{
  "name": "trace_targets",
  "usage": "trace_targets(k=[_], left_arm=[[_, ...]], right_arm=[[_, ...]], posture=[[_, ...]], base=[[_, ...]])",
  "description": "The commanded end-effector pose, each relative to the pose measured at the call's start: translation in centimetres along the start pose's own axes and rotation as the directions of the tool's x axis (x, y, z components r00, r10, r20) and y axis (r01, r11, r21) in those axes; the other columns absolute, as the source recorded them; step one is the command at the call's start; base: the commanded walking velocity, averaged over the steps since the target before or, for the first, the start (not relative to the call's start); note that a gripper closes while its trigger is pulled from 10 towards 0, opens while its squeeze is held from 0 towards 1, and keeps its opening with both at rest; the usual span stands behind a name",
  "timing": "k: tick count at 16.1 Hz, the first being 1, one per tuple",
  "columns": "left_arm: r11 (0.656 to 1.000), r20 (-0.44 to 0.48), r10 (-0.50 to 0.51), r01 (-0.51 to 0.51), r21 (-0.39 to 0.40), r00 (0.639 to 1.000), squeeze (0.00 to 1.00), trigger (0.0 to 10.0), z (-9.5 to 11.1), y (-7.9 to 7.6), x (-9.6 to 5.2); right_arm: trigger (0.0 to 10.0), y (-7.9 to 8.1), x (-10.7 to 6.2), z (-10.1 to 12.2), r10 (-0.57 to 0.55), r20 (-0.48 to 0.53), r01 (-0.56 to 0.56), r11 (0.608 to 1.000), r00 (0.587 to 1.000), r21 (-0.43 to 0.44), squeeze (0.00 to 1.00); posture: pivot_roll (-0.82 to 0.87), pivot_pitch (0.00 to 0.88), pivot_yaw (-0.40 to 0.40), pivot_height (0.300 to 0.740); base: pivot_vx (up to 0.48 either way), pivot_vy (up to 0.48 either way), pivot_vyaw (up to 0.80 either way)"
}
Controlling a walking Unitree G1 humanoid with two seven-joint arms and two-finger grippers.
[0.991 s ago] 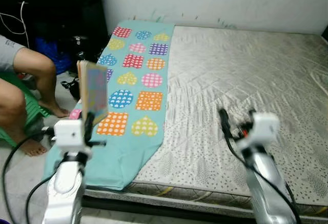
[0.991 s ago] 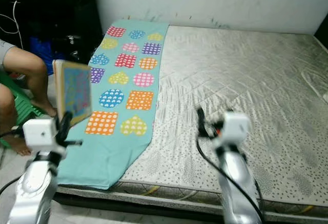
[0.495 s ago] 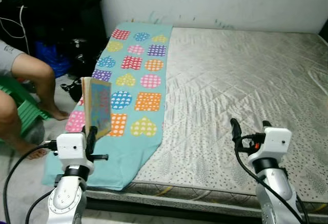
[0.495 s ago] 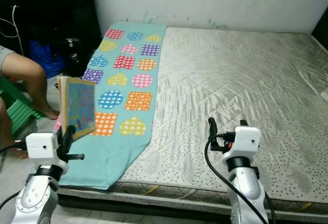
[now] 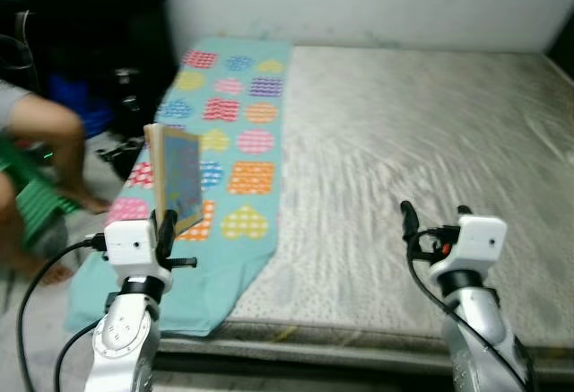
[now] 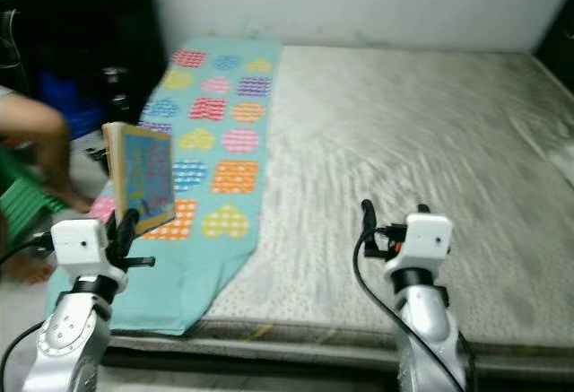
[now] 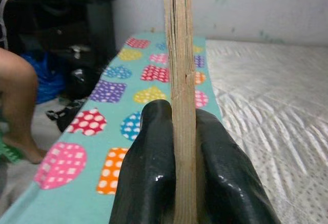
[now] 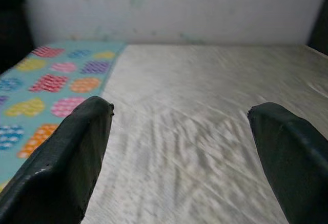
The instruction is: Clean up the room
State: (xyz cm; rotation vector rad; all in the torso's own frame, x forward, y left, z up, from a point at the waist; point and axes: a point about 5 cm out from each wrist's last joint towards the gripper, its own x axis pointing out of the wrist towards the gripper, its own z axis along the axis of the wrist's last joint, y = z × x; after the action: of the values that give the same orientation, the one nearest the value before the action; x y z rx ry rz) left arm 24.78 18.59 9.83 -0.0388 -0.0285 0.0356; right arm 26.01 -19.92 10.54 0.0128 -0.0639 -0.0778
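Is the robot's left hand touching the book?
Touching. In the left wrist view, the left gripper has both black fingers pressed against the sides of the upright book.

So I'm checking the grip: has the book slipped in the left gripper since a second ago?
No. The book stands upright, clamped in the left gripper as before.

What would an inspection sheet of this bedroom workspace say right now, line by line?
Surface: bare grey mattress, with a teal patterned sheet along its left side.
Job's things: a thin book, upright, clamped in the left hand.
Clutter: dark things on the floor left of the bed, too blurred to name.
Grippers: left hand shut on the book; right hand open over the mattress.
Cables: black cables run along both arms.
Surroundings: white wall; a seated person's legs at left.
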Motion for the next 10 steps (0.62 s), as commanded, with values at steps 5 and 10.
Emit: trace_targets(k=[5,10], left_arm=[[0.999,0.042,-0.028,0.029,-0.015,0.999,0.0,10.0,1.08,-0.52,0.68],[1.0,0.045,-0.026,0.025,0.013,0.999,0.0,10.0,1.23,-0.59,1.04]], right_arm=[[10.0,-0.28,0.31,-0.13,-0.032,-0.013,0.032,0.999,0.999,0.014,0.0],[10.0,-0.34,0.53,0.32,-0.028,0.02,0.028,0.999,0.999,0.018,0.0]], posture=[[-0.05,0.098,0.031,0.74],[-0.05,0.098,0.035,0.74]], base=[[0.0,0.0,-0.8],[0.0,0.0,-0.48]])
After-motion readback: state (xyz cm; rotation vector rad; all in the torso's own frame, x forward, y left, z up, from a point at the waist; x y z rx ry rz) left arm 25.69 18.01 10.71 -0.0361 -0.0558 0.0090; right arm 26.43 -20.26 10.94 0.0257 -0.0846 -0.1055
